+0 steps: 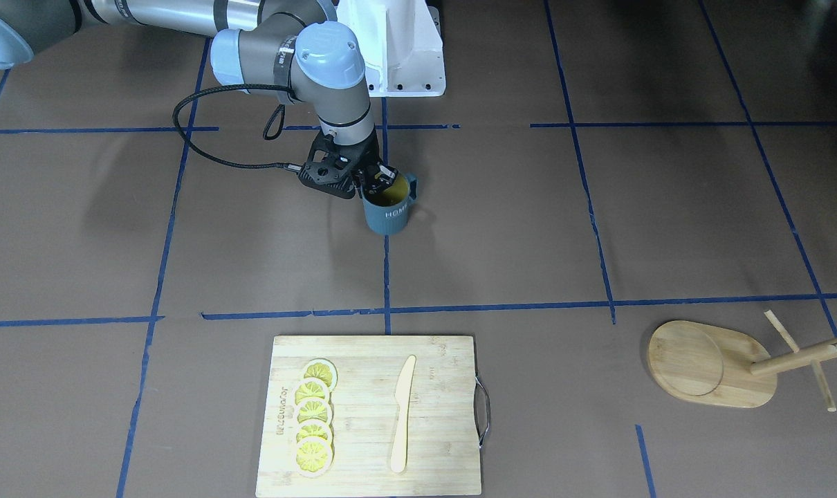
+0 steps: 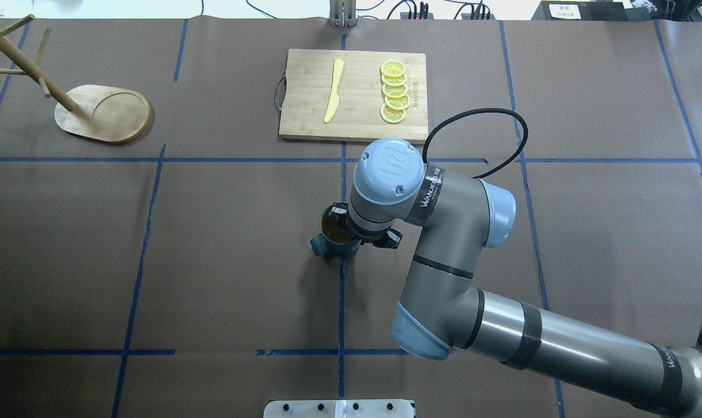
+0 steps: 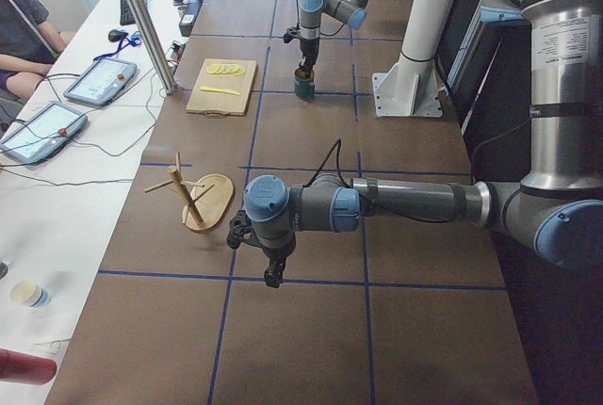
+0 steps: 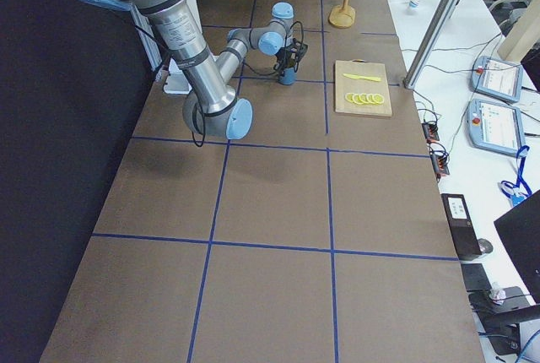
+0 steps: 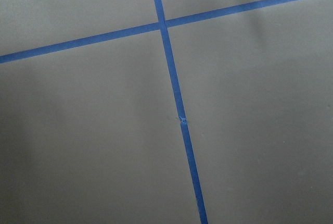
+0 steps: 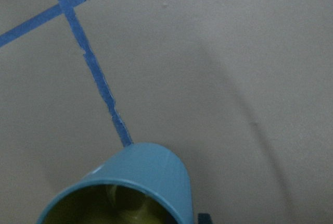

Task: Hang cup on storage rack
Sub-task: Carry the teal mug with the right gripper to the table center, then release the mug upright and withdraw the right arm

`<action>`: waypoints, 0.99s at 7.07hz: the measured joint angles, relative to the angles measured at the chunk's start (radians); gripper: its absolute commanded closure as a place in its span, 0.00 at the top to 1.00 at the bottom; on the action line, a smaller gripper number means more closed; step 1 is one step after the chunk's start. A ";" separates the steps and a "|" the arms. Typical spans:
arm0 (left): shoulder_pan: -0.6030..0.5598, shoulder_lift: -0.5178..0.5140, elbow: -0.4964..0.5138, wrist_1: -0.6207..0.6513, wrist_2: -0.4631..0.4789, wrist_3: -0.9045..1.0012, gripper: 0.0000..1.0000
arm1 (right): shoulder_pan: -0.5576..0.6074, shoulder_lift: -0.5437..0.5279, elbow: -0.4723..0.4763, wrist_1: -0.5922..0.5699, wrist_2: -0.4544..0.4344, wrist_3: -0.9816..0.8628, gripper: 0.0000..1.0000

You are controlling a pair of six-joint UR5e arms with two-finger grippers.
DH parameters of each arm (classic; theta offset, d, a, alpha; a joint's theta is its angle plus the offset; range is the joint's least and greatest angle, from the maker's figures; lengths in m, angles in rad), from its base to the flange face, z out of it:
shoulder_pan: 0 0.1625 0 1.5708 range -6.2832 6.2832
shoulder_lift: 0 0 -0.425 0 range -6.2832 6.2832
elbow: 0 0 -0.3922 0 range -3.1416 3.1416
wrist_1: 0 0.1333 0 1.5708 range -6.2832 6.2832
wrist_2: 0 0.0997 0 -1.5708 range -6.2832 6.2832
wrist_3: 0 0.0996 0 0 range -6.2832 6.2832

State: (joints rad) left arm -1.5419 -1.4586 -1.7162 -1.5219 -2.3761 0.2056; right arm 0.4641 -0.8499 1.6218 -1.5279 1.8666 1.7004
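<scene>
Our right tool (image 1: 377, 181) sits at the rim of the cup (image 1: 389, 214), upright on the surface (image 1: 529, 242); our left tool (image 3: 272, 276) hovers well apart. We cannot tell how open either is.

Bright, even overhead light, soft shadows; right wrist view blurry, cup (image 6: 151, 177) out of focus.

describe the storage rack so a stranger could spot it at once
On the brown table, go from the cutting board toward the far corner on the robot's left. The storage rack stands there; unlike the flat board, its oval base carries a pegged post.
</scene>
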 measured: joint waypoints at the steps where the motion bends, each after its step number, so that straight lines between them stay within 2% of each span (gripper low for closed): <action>1: 0.000 0.000 0.002 0.000 0.000 0.000 1.00 | 0.001 0.001 0.004 0.000 -0.009 -0.005 1.00; 3: 0.000 0.000 0.008 0.000 0.000 -0.001 1.00 | 0.029 0.004 0.067 -0.068 0.000 -0.052 1.00; 5: 0.000 0.000 0.009 0.000 0.000 -0.001 1.00 | 0.104 -0.003 0.174 -0.233 0.065 -0.223 1.00; 7: 0.000 0.000 0.009 0.000 0.000 0.000 1.00 | 0.202 -0.055 0.209 -0.280 0.137 -0.442 1.00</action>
State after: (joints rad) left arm -1.5416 -1.4586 -1.7074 -1.5217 -2.3761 0.2051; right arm 0.6663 -0.9053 1.8310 -1.8081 2.0032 1.2585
